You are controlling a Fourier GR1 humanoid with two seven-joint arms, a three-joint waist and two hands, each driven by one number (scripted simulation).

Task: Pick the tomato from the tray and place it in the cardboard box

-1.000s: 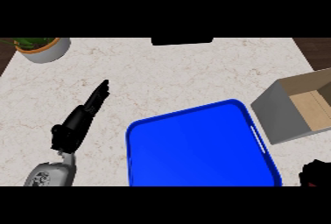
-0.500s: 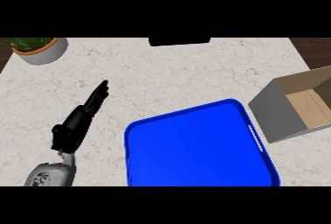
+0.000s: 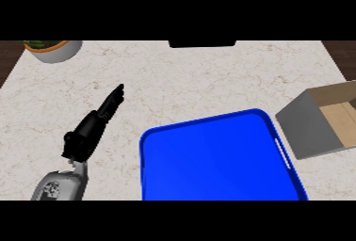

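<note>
Tomato not visible anywhere in the head view, so its place can't be told. Blue tray [image 3: 215, 160] shows only bare blue floor; its near edge is cut off by the view's lower limit. Cardboard box [image 3: 327, 120] sits just right of the tray's right rim, a narrow strip of surface between them, opening facing away from the tray, its right side clipped by the view's edge. Left hand [image 3: 94, 124] lies left of the tray, apart from its left rim, fingers straight and together, pointing up and away over the marble surface [image 3: 208, 80], holding nothing. Right hand not in view. Wide bare stretch of surface beyond the tray's far rim. Potted plant [image 3: 52, 48] at the far-left corner, well apart from the tray. A dark object [image 3: 201, 44] at the far edge, beyond the tray.
</note>
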